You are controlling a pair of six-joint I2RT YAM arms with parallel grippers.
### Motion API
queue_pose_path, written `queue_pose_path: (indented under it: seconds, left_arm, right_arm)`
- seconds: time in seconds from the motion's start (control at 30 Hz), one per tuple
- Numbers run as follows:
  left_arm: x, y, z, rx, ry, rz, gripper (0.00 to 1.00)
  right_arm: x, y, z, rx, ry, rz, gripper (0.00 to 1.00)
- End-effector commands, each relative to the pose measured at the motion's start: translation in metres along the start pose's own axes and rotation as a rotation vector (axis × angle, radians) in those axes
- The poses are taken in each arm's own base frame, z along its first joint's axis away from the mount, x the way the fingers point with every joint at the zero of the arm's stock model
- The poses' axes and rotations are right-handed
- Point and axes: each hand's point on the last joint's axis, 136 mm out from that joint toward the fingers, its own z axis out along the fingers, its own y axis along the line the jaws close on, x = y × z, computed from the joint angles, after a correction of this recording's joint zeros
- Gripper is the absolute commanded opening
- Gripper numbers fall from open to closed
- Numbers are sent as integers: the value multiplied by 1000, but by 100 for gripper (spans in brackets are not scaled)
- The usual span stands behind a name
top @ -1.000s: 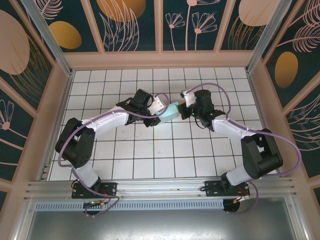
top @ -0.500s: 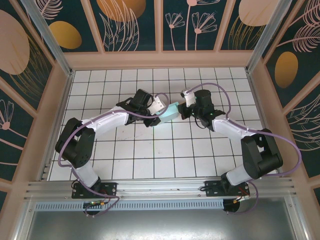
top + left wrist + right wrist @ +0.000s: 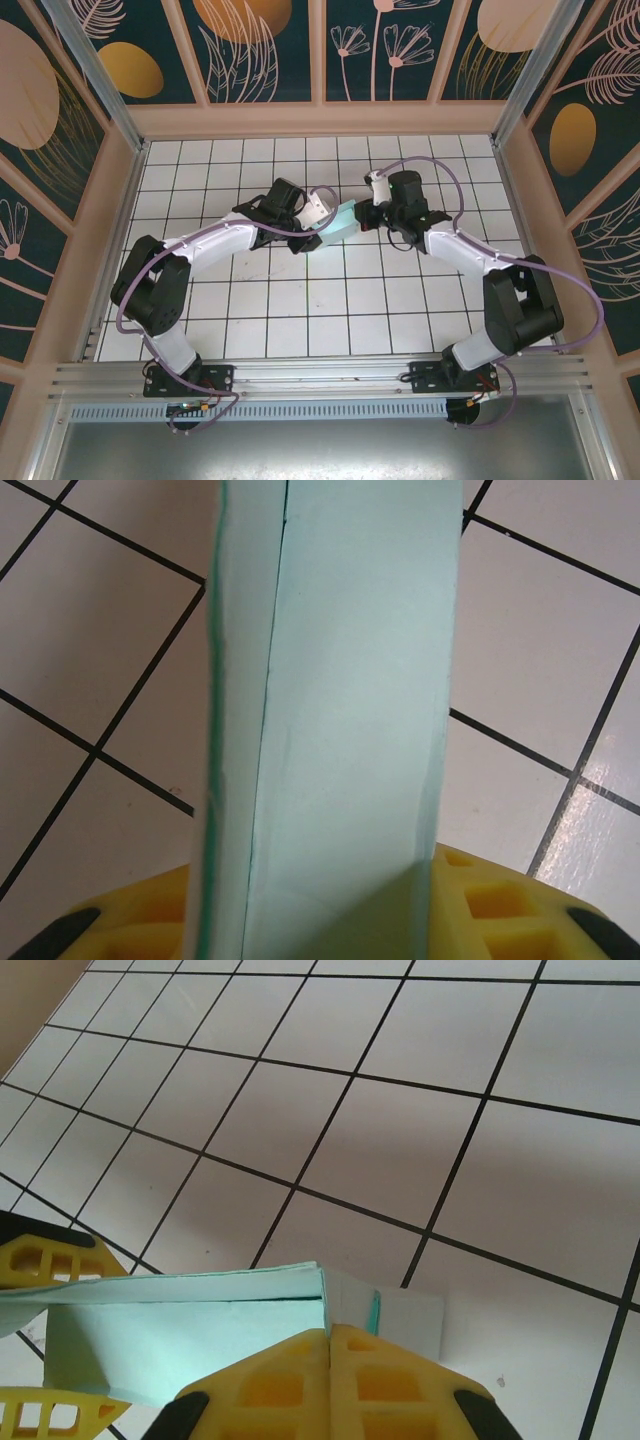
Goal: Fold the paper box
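You have the paper box (image 3: pixel 343 222) held over the tiled table (image 3: pixel 300 320) just toward 12 o'clock of centre, its 8 o'clock end pinched in the left gripper (image 3: pixel 324 232), while your right gripper (image 3: pixel 330 1365), fingers pressed together, meets its 2 o'clock end.

Overhead camera looks down from behind; both wrist cameras, close, share the paper box (image 3: pixel 330 730)
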Motion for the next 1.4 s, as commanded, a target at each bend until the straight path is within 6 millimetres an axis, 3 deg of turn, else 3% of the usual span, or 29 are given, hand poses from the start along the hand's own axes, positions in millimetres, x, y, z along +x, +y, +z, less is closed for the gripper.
queue_pose_path:
  seconds: [0.0, 0.17, 0.43, 0.67, 0.83, 0.87, 0.93, 0.97, 1.2, 1.27, 1.37]
  left_arm:
    - [55, -20, 21, 86, 172, -45, 34]
    - [54, -19, 20, 87, 167, -48, 34]
    - [51, -18, 21, 89, 166, -50, 34]
    - [53, -18, 23, 89, 176, -49, 34]
    - [53, -16, 23, 82, 179, -50, 36]
    - [53, -15, 23, 79, 178, -50, 39]
    - [48, -15, 22, 78, 164, -52, 59]
    - [45, -14, 20, 75, 152, -53, 63]
    - [28, -11, 9, 46, 70, -40, 78]
    - [16, -11, 2, 38, 10, -38, 86]
    - [-14, -11, -24, 16, -134, -43, 97]
  right_arm:
    - [15, -1, 6, -11, 68, 38, 0]
    - [25, -12, 0, 17, 69, 7, 0]
    - [59, -26, 7, 41, 129, -32, 0]
    - [66, -28, 7, 47, 124, -49, 0]
    - [51, -24, 0, 48, 75, -56, 0]
    - [48, -23, -1, 45, 66, -56, 0]
    - [42, -22, -2, 48, 57, -48, 0]
    - [39, -22, -2, 51, 53, -35, 0]
    - [24, -16, -4, 68, 64, 36, 0]
    - [22, -17, -5, 87, 63, 37, 0]
    - [19, -20, -5, 118, 73, 45, 0]
